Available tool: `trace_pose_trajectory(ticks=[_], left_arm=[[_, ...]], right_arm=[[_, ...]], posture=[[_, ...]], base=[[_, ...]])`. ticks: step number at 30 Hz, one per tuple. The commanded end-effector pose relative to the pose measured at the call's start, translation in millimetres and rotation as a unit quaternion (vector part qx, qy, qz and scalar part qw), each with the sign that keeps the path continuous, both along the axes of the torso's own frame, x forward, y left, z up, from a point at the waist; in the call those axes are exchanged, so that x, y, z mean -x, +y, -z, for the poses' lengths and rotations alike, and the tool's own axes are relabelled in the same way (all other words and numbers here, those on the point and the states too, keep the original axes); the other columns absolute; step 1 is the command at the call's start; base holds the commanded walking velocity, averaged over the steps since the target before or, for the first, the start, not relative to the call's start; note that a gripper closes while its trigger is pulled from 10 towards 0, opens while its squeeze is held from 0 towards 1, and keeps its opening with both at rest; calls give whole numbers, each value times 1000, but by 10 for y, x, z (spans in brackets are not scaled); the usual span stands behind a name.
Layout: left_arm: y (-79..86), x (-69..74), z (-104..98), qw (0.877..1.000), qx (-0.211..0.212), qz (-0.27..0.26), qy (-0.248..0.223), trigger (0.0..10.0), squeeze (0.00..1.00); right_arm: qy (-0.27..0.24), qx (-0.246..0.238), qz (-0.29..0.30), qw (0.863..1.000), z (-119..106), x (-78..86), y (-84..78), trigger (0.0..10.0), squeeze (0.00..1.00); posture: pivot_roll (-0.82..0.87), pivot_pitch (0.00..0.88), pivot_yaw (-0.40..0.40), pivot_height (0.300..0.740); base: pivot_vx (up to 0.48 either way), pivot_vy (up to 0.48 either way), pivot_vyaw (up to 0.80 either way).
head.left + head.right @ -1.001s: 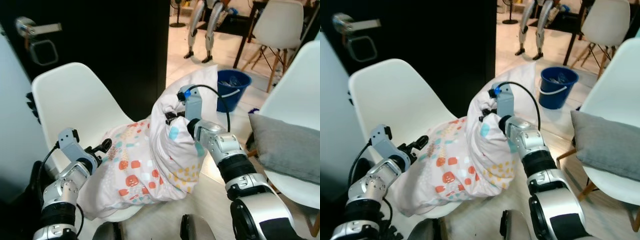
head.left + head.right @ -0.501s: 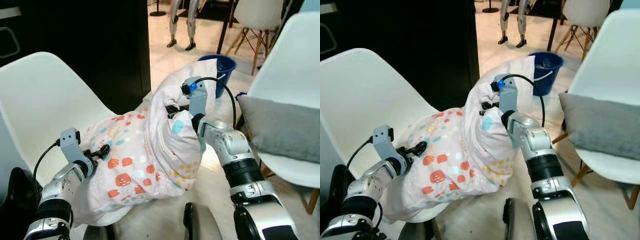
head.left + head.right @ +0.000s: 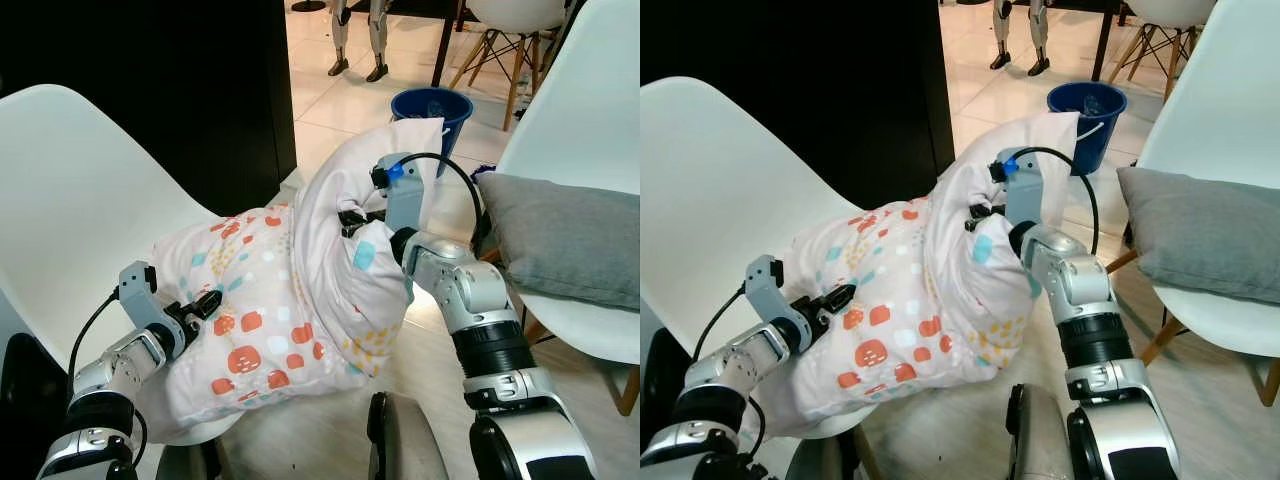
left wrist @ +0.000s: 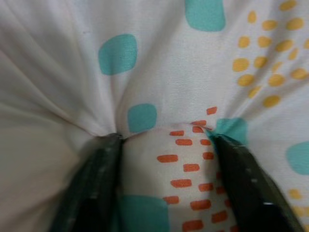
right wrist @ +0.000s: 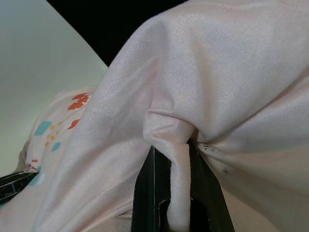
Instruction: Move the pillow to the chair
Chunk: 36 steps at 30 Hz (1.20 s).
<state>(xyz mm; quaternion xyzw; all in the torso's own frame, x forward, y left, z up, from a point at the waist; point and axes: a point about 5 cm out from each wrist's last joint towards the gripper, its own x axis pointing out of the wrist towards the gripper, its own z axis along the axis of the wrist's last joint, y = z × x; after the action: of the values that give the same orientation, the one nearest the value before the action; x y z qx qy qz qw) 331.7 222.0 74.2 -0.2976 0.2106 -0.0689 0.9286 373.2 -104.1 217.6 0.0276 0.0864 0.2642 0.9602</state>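
the pillow (image 3: pixel 290 300), white with orange, teal and yellow shapes, sits in the centre of the frame on the seat of the white chair (image 3: pixel 80 210) whose back rises in the upper left. its lower left part rests on the seat, while its right end is bunched and lifted into a peak toward the upper middle.

the left pincer (image 3: pixel 205 303), at the lower left, is clenched on the pillow's near left edge; in the left wrist view its two black fingers (image 4: pixel 94 183) pinch a fold of the printed cloth between them. the right pincer (image 3: pixel 352 218), at the centre right, is clenched on the raised right end of the pillow; in the right wrist view its fingers (image 5: pixel 154 193) squeeze a ridge of plain pinkish fabric, with the chair's pale shell showing behind.

on the right of the frame a second white chair (image 3: pixel 590 110) carries a grey cushion (image 3: pixel 560 240), apart from the pillow. a blue bucket (image 3: pixel 432 105) stands on the tiled floor (image 3: pixel 330 110) in the upper middle, and beyond it, at the top edge, the legs of another robot (image 3: pixel 360 35) are visible.
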Motion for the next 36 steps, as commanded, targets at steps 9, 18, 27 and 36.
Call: trace_pose_trajectory(ticks=[9,18,27,36], left_arm=[[-119,103,237,997,1,37,71,0,0],[49,-82,-125,994,-106,-3,-14,0,0],[-179,-179,-1569,951,-111,-6,-288,0,0],[-478,165,-2315,911,4,40,-411,0,0]], right_arm=[[26,-5,-14,1000,79,53,104,10000,0],[20,-5,-11,1000,58,39,89,10000,0],[3,-26,-8,1000,6,-30,121,10000,0],[-37,-50,-25,998,-192,-169,317,10000,0]], posture=[[-22,192,18,446],[-10,190,11,416],[37,177,11,412],[85,138,16,412]], base=[[0,0,0],[0,0,0],[0,0,0],[0,0,0]])
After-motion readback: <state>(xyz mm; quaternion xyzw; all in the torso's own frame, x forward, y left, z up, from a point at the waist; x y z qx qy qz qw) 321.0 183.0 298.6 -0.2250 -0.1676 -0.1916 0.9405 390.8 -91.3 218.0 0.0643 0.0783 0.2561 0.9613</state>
